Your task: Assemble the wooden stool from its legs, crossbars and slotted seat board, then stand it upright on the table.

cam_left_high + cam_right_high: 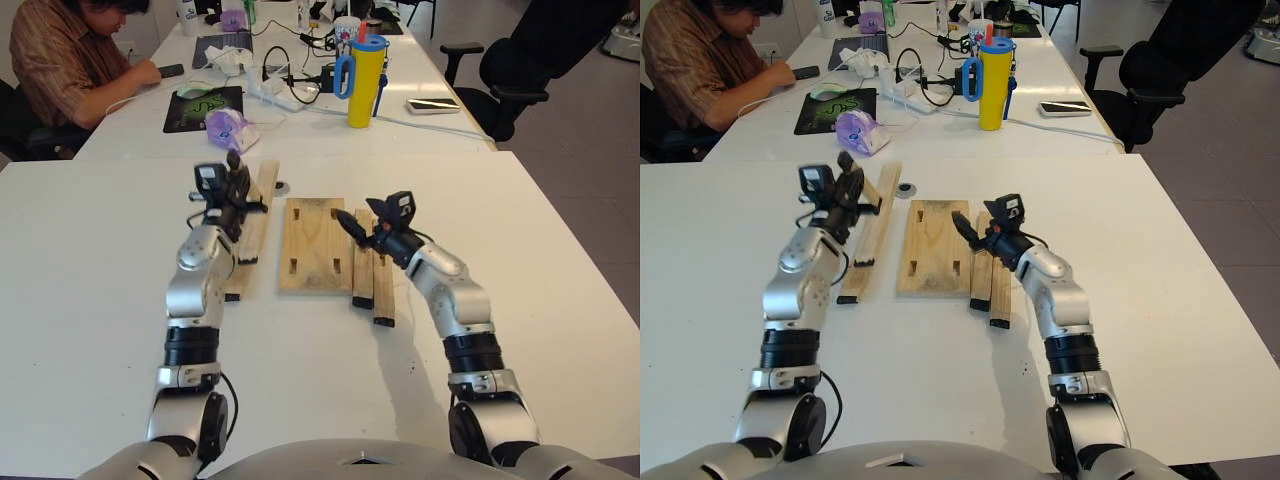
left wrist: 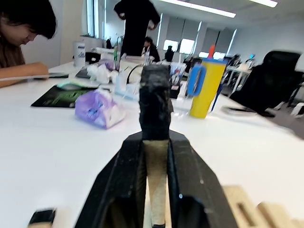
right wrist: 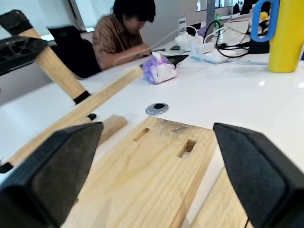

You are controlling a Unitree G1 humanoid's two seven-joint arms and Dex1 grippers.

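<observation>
Seat board (image 1: 316,243): right fingers (image 3: 52,171) spread over right edge; left fingers (image 2: 116,180) grip crossbar (image 2: 156,164).

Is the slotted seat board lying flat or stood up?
Flat. The seat board lies on the table with its slots facing up and empty.

A yellow tumbler (image 1: 365,80) with a blue handle stands on a second white table (image 1: 140,140) that butts against the far edge of the white tabletop (image 1: 90,260). Just right of the tumbler lies a phone (image 1: 433,105). To its left are white cables and a power strip (image 1: 275,95), then a black mouse pad (image 1: 205,108) and a purple tissue packet (image 1: 232,128). Right of the tumbler, past the table's edge, a black office chair (image 1: 505,85) stands on grey floor (image 1: 590,150). Behind the tumbler are bright windows (image 2: 187,45) under ceiling light strips (image 2: 204,8).
</observation>
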